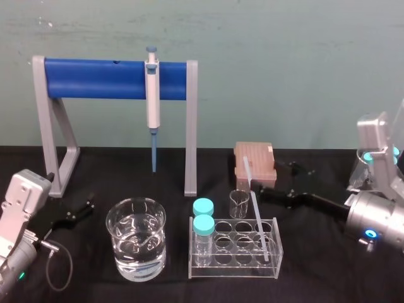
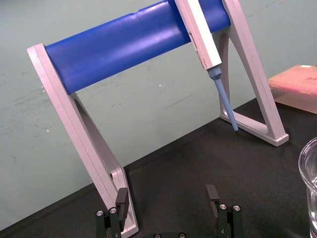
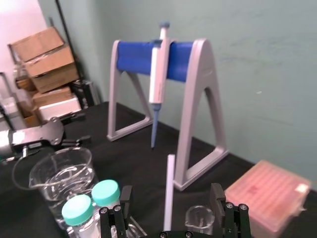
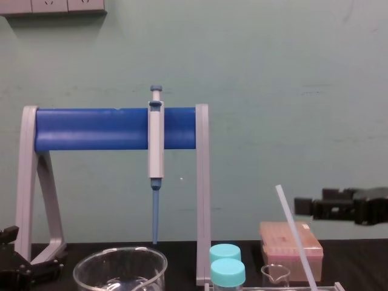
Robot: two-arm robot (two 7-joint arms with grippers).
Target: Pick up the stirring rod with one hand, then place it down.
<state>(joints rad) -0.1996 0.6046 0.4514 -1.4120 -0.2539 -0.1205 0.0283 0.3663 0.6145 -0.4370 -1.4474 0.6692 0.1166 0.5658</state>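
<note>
Leaning in the clear rack (image 1: 276,232), the stirring rod (image 1: 256,207) is tilting toward the pink box (image 1: 254,156). Head view is placing the right gripper (image 1: 268,178) beside it; right wrist view is showing it between spread jaws, untouched. Left gripper (image 2: 167,194) is sitting spread, low at the desk's (image 1: 328,273) left.

Black table (image 1: 315,284) bears stand (image 1: 95,79), beaker (image 1: 136,243), rack (image 1: 235,255), box (image 1: 254,158).

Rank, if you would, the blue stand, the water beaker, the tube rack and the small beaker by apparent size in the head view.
1. blue stand, clearly largest.
2. tube rack and water beaker: too alike to rank; the rack is wider, the beaker taller.
3. small beaker, smallest.
</note>
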